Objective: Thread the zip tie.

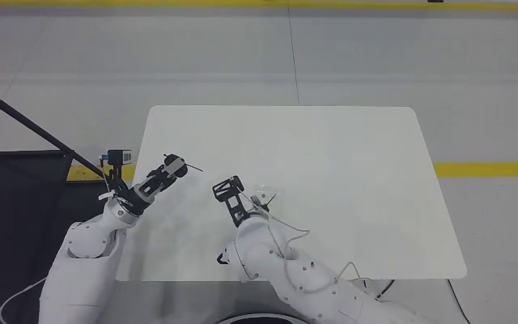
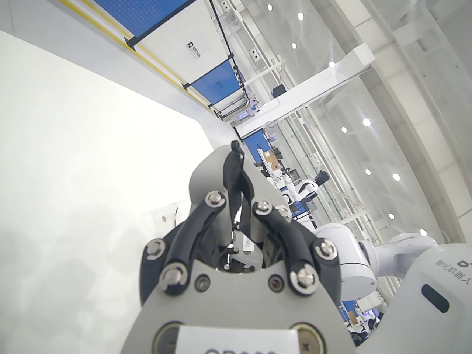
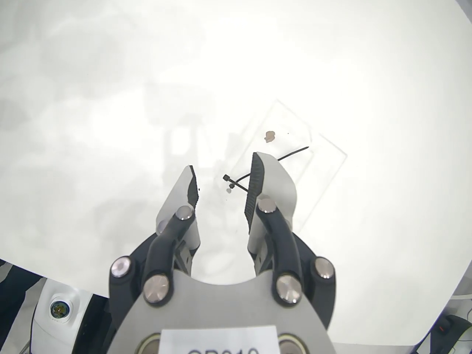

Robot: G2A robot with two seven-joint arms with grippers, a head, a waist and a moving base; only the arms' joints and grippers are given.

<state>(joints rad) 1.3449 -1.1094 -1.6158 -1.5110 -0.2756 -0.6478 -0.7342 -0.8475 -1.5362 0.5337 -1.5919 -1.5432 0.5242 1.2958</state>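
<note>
Left gripper [image 1: 176, 165] [image 2: 235, 149]: jaws pressed together along their length, with no gap visible in the left wrist view. In the top view a thin black strip [image 1: 195, 168] sticks out sideways from the jaw tips, so the jaws are clamped on it. It looks like a zip tie, but I cannot confirm that, and the left wrist view shows only its black end sticking up at the jaw tips. The left arm comes in over the near left corner of the counter [image 1: 324, 154] [image 2: 73, 130] [image 3: 110, 75]. Its forearm is angled away from the robot and toward the right arm. The gripper is over the counter's left margin and raised off the surface. It is pitched up, so its camera looks across the counter toward the hall ceiling.

Right gripper [image 1: 229, 187] [image 3: 223, 163]: jaws apart with a moderate gap, holding nothing. The right arm rises from the near edge, near the centre, with the forearm running away from the robot. The gripper is tipped down toward the counter and off the surface.

Zip tie [image 3: 295, 152]: black, lying flat on a clear sheet [image 3: 324, 174] on the counter.
- Its head end lies in the gap between the right jaws as the right wrist camera sees it.
- The strap runs behind one jaw and comes out the far side, with the tail pointing away.
- I cannot tell whether that jaw touches it.

A small brownish speck [image 3: 270, 135] sits on the sheet just beyond the strap.

The two grippers are near each other but apart. The clear sheet is just beside the right one, on the side away from the left arm.
</note>
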